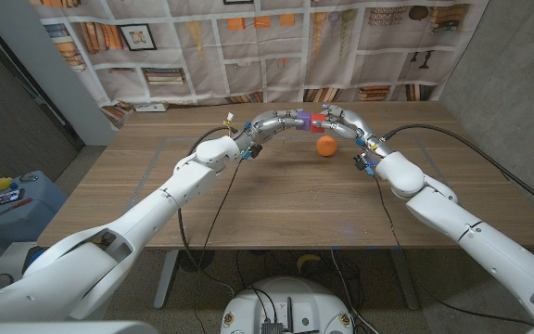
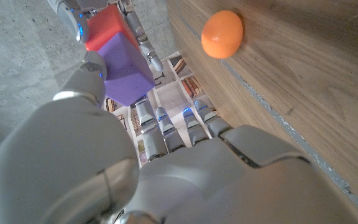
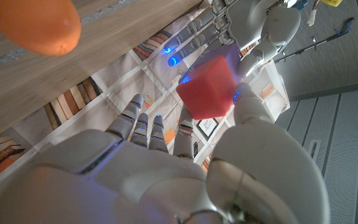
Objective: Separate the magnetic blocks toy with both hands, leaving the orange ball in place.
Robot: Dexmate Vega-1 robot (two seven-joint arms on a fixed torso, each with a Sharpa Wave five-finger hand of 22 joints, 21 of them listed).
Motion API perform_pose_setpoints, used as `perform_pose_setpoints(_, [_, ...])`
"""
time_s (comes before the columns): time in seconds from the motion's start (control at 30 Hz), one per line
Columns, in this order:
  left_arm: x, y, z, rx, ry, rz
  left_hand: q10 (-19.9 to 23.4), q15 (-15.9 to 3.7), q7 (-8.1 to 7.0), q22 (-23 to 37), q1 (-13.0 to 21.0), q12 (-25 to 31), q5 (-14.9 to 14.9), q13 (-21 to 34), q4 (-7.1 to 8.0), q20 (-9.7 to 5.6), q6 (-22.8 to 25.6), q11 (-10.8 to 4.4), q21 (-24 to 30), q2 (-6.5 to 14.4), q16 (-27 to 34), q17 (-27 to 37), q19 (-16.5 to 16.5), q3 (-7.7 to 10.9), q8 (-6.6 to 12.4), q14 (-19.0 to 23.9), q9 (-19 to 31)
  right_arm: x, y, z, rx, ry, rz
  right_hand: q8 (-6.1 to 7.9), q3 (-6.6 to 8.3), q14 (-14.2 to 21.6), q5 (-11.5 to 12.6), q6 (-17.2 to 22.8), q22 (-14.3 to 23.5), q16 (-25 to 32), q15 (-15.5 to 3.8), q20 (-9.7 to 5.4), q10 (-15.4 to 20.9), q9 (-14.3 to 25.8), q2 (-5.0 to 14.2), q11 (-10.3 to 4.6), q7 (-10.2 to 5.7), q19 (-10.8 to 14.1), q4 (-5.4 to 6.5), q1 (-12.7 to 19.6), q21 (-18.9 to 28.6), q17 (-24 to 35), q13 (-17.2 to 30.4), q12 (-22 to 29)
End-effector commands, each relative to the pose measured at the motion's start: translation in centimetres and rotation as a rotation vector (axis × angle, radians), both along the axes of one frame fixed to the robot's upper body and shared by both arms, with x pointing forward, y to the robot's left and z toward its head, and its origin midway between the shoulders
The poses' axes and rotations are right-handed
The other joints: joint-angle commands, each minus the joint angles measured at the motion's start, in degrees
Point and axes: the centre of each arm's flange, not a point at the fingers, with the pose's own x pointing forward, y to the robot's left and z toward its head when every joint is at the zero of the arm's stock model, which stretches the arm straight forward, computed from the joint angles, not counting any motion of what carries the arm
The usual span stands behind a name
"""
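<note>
Toy: a purple block (image 1: 293, 119) and a red block (image 1: 316, 121), touching face to face, held in the air over the far middle of the wooden table (image 1: 276, 199).
Left hand (image 1: 269, 124): grasping the purple block; the left wrist view shows the thumb and fingers (image 2: 143, 118) on opposite sides of it.
Right hand (image 1: 341, 121): grasping the red block, with the thumb beside it and the fingers (image 3: 135, 121) reaching past it.
Reason for hold: judged, each hand takes one colour so that a pull in opposite directions parts the magnets at the seam.
Reason for height: judged, lifting the pair off the wood leaves room to pull without touching what lies below.
Progress: the blocks are joined, so the separation is not yet done.
Orange ball (image 1: 326, 146): resting on the table just in front of the held blocks, nearer the right hand, touching neither hand.
Obstruction: the ball lies close beneath the right hand; judged, a downward or inward swing there could knock it.
Cables (image 1: 213, 218): black leads trail along both arms across the table.
Backdrop: a printed bookshelf curtain (image 1: 276, 42) behind the far edge.
</note>
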Motion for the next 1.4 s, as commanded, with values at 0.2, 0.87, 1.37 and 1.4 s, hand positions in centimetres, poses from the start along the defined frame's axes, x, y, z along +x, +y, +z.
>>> perform_pose_setpoints(0.2, [0.17, -0.25, -0.05, -0.003, 0.005, -0.010, 0.09, -2.85, -0.63, 0.08, 2.93, 0.16, 0.32, 0.20, -0.05, 0.12, 15.92, 0.03, 0.41, 3.61, 0.25, 0.12, 0.24, -0.45, 0.76, 0.03, 2.23, 0.10, 0.09, 0.12, 0.034, -0.012, -0.032, 2.16, 0.63, 1.73, -0.23, 3.24, 0.21, 1.02, -1.07, -0.68, 2.50, 1.27, 1.24, -0.84, -1.08, 1.77, -0.06, 1.73, 0.36, 0.42, -0.08, 0.76])
perform_pose_setpoints(0.87, [0.12, -0.17, -0.39, 0.001, 0.010, -0.007, -0.04, -2.61, -0.55, 0.09, 3.32, 0.10, 0.36, 0.20, -0.04, 0.37, 15.83, 0.19, 0.40, 3.81, 0.23, 0.12, 0.21, -0.84, 0.80, 0.01, 2.30, 0.09, -0.43, 0.31, 0.045, 0.000, -0.027, 3.57, 0.55, 2.63, -0.66, 6.86, 0.23, 1.40, -2.19, -1.49, 5.38, 1.16, 2.52, -2.01, -2.46, 3.17, 0.29, 2.95, 0.05, 0.80, -0.47, 0.83])
perform_pose_setpoints(1.37, [0.02, 0.22, -0.20, 0.007, 0.006, -0.001, 0.16, -2.77, -0.64, 0.08, 3.51, 0.18, 0.36, 0.20, -0.07, 0.19, 16.14, -0.14, 0.42, 3.74, 0.23, 0.11, 0.29, -1.11, 0.96, 0.06, 2.31, 0.12, -0.63, 0.30, 0.046, 0.016, -0.024, 3.98, 0.32, 2.72, -0.86, 8.34, 0.23, 1.41, -2.34, -1.52, 6.10, 0.78, 2.86, -2.15, -3.01, 3.47, 0.34, 3.34, -0.18, 0.94, -0.62, 0.54])
perform_pose_setpoints(1.4, [0.01, 0.26, -0.20, 0.006, 0.007, -0.001, 0.16, -2.80, -0.63, 0.08, 3.52, 0.18, 0.36, 0.20, -0.06, 0.16, 16.18, -0.16, 0.43, 3.75, 0.23, 0.11, 0.30, -1.14, 0.98, 0.05, 2.31, 0.12, -0.66, 0.30, 0.046, 0.016, -0.025, 4.00, 0.30, 2.73, -0.87, 8.41, 0.23, 1.42, -2.35, -1.55, 6.15, 0.75, 2.89, -2.19, -3.10, 3.46, 0.35, 3.37, -0.21, 0.95, -0.63, 0.52])
